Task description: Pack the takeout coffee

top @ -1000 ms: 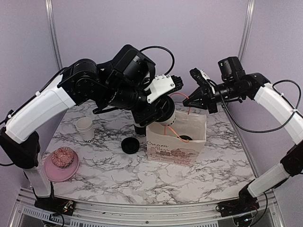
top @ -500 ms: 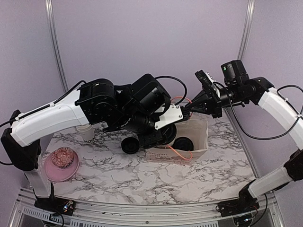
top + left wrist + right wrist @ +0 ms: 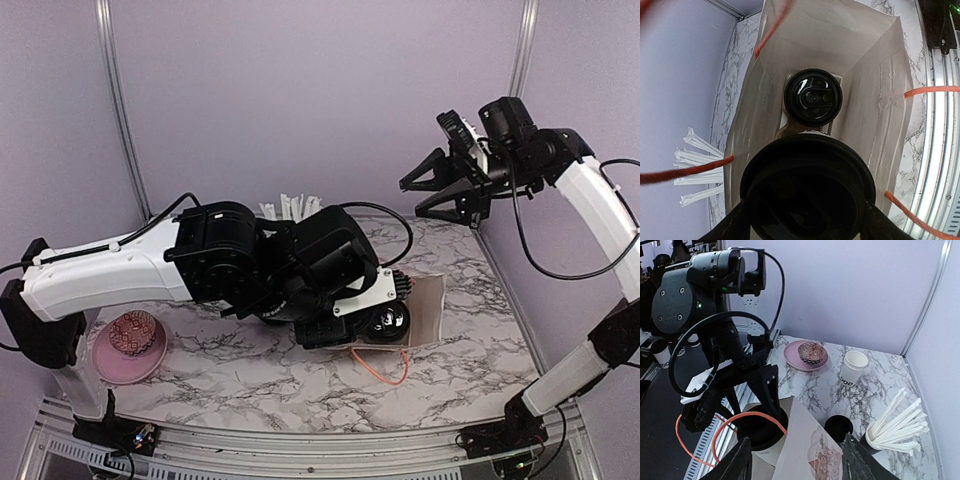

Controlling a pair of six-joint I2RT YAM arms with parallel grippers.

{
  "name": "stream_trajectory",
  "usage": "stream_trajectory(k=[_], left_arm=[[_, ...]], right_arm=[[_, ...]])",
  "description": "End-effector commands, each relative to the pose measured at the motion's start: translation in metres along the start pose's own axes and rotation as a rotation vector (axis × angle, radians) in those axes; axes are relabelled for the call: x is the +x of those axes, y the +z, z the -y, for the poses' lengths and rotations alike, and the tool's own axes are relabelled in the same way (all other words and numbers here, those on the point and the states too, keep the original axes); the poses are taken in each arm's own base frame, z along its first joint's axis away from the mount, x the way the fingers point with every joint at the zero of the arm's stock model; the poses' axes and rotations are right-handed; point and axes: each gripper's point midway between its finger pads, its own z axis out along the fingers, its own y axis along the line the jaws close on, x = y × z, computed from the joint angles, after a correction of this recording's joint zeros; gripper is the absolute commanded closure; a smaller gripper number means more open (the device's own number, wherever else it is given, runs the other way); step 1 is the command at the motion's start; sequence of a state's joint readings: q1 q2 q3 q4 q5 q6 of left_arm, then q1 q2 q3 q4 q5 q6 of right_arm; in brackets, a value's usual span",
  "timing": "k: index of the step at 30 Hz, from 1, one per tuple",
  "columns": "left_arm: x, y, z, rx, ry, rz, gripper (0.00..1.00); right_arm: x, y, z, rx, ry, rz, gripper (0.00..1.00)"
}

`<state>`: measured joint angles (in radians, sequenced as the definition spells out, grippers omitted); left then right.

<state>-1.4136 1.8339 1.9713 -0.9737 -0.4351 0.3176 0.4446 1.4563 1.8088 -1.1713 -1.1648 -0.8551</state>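
One takeout coffee, black lid up, sits between the fingers of my left gripper, which is shut on its lid rim inside the mouth of the paper bag. A second takeout coffee stands deeper in the bag. From above, my left gripper is low over the bag, which leans toward the near side. My right gripper hangs open in the air above and right of the bag, holding nothing. In the right wrist view the right gripper looks down on the bag and the held cup.
A lidless white cup stands to the left of the bag. Beside it are a loose black lid and a black cup of white straws. At the left, a pink plate carries a patterned bowl. An orange bag handle lies on the marble.
My right gripper has opened, let go of the bag's orange handle and risen to the right. The left arm has come down with the cup into the bag, which has sagged lower.
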Motion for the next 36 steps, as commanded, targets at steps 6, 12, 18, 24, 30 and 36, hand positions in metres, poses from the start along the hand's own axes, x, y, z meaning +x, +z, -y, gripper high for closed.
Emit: stream_trajectory(k=[6,12,18,24,30,36], left_arm=[[0.016,-0.009,-0.002,-0.115,0.047,-0.061,0.54],[0.022,-0.004,-0.001,-0.144,0.081,-0.091,0.55],[0.019,-0.003,0.009,-0.140,0.102,-0.086,0.55],[0.012,-0.007,0.025,-0.107,0.132,-0.063,0.55],[0.021,0.000,0.038,-0.097,0.170,-0.093,0.56],[0.028,0.004,0.034,-0.150,0.211,-0.129,0.56]], right_arm=[[0.058,-0.030,0.122,0.339,0.168,-0.041,0.44],[0.137,-0.015,0.178,0.414,0.343,-0.128,0.47],[0.218,-0.003,0.212,0.482,0.480,-0.248,0.50],[0.282,0.018,0.216,0.423,0.625,-0.314,0.50],[0.318,0.040,0.204,0.352,0.701,-0.354,0.51],[0.331,0.064,0.185,0.285,0.713,-0.397,0.51]])
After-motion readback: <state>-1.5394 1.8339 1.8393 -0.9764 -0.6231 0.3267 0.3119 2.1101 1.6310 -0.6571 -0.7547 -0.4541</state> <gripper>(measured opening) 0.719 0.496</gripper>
